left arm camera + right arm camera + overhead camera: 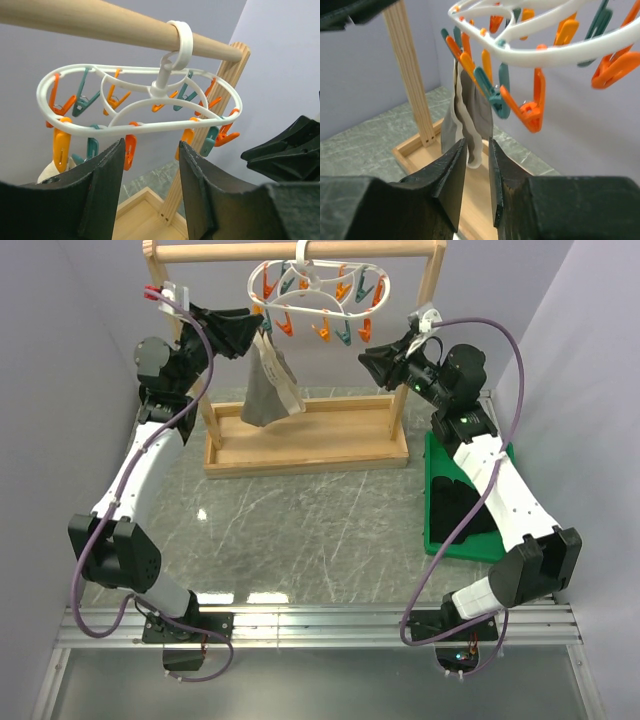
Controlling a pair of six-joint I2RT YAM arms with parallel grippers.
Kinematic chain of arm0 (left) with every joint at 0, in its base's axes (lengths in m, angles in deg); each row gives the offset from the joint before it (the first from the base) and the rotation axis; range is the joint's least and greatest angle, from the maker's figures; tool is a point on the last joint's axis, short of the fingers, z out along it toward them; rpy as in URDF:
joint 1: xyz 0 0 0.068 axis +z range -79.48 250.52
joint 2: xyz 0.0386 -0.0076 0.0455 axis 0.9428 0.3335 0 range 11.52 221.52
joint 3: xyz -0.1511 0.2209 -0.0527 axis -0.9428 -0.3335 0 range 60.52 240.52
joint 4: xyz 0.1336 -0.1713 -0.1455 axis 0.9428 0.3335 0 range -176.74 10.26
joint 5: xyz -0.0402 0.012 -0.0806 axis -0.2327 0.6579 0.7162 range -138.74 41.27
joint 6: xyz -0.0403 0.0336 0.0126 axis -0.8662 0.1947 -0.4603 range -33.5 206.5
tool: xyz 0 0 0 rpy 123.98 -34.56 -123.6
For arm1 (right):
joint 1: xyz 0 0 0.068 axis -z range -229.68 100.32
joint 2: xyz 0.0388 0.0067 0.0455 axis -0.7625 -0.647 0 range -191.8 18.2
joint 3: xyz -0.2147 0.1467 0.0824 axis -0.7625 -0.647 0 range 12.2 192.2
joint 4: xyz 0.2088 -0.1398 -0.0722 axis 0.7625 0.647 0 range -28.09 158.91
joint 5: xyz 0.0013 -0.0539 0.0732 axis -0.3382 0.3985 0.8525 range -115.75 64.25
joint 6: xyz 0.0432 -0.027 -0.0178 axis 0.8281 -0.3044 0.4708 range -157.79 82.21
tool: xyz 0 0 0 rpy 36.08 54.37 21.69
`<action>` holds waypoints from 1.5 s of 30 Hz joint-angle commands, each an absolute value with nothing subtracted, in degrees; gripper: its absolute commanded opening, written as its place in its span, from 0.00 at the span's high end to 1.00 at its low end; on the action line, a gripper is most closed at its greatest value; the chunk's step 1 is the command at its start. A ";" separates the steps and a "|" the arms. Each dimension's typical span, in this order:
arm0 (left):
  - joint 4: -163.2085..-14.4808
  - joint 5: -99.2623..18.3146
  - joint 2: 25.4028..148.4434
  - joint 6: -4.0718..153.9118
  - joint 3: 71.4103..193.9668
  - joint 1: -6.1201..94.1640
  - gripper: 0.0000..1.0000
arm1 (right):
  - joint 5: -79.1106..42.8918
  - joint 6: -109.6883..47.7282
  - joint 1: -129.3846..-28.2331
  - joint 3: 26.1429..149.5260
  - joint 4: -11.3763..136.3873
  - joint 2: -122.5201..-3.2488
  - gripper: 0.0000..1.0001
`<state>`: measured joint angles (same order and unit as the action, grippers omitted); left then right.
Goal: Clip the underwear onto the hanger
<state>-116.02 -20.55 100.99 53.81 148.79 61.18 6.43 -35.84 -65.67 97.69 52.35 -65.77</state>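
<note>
The main step looks done: the underwear (pixel 470 112) hangs full length from orange pins (pixel 464 59) at the left end of the hanger (pixel 540 59). It drapes down toward the base of the wooden rack (pixel 300 250), and neither gripper has hold of it. I cannot tell how firmly the pins bite, or how many of them grip the waistband. What seems left is to check that hold, perhaps add another pin, and pull both arms away.

The left gripper (pixel 151 146) is about half open and empty, just under the hanger. Pins, the wall, the floor and the rack's wooden base show between its fingers (pixel 107 175). The top view puts it right beside the top of the underwear, and a pale edge at its left finger may be the waistband, outside the gap.

The right gripper (pixel 477 146) has its jaws drawn close with a narrow gap and nothing in it. The cloth seen through that gap is farther off (the top view shows this gripper well apart, below the hanger's right end).
</note>
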 commanded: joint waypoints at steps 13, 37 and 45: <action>-110.03 -25.88 103.44 63.12 151.13 57.60 0.47 | -3.41 -42.28 -78.59 94.20 41.55 -67.75 0.65; -111.70 -28.17 111.71 62.59 158.17 55.93 0.60 | -10.28 -46.05 -82.11 103.51 30.36 -83.84 0.55; -110.65 -27.29 111.10 63.03 158.08 56.02 0.73 | -11.16 -49.48 -82.20 106.51 27.29 -87.71 0.53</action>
